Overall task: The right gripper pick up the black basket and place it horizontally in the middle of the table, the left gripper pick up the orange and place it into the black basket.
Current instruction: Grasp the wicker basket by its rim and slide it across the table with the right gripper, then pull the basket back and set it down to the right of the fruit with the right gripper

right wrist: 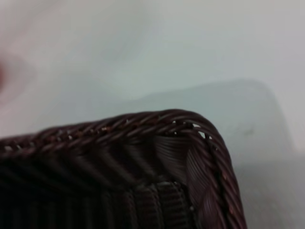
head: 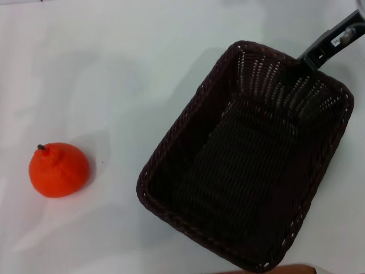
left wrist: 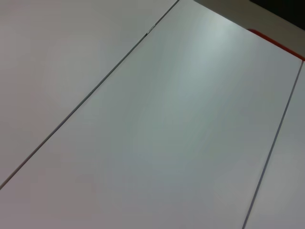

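Dark brown-black woven wicker basket (head: 245, 160) sits skewed on the glossy white table (head: 114, 68), not yet horizontal. The right hand (head: 311, 57) is at its far rim; its grip cannot be told. The dimpled round orange fruit (head: 59, 169) lies well apart, untouched. The left hand is out of view.

orange (head: 59, 170): bright orange (dark stem nub) | basket (head: 245, 154): dark brown-black weave | table (head: 114, 68): white
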Available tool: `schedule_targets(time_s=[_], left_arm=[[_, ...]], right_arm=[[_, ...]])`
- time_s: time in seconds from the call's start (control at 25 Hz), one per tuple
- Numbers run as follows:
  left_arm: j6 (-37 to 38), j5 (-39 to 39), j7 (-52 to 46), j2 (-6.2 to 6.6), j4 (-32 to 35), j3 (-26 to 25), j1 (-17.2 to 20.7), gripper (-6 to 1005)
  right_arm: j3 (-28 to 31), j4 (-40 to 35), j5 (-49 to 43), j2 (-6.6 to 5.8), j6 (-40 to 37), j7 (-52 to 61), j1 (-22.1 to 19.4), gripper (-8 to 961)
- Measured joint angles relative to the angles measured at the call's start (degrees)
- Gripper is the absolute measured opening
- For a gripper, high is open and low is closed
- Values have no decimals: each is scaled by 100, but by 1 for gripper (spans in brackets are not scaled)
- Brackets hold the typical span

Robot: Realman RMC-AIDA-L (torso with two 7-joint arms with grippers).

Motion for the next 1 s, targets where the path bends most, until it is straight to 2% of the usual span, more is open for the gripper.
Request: schedule_targets(time_s=[0.16, 0.36, 0.44, 0.56, 0.68, 1.0], left_arm=[[32, 7, 0, 0, 0, 0, -4, 902], [58, 9, 0, 0, -21, 0, -29, 903], [102, 12, 0, 0, -26, 0, -47, 903], [167, 15, 0, 0, -33, 3, -68, 903], [191, 17, 0, 0, -36, 13, -87, 903], [255, 17, 0, 17, -36, 18, -109, 903]], right_arm=[[555, 121, 634, -174, 145, 13, -180, 210], [967, 868, 1675, -543, 64, 75, -429, 208], [1148, 1202, 1930, -638, -74, 197, -499, 207], [1387, 1431, 2098, -658, -258, 399, -569, 206], [1564, 1597, 2195, -627, -485, 547, -625, 217], [1963, 2036, 2590, -443, -1245, 800, -765, 245]])
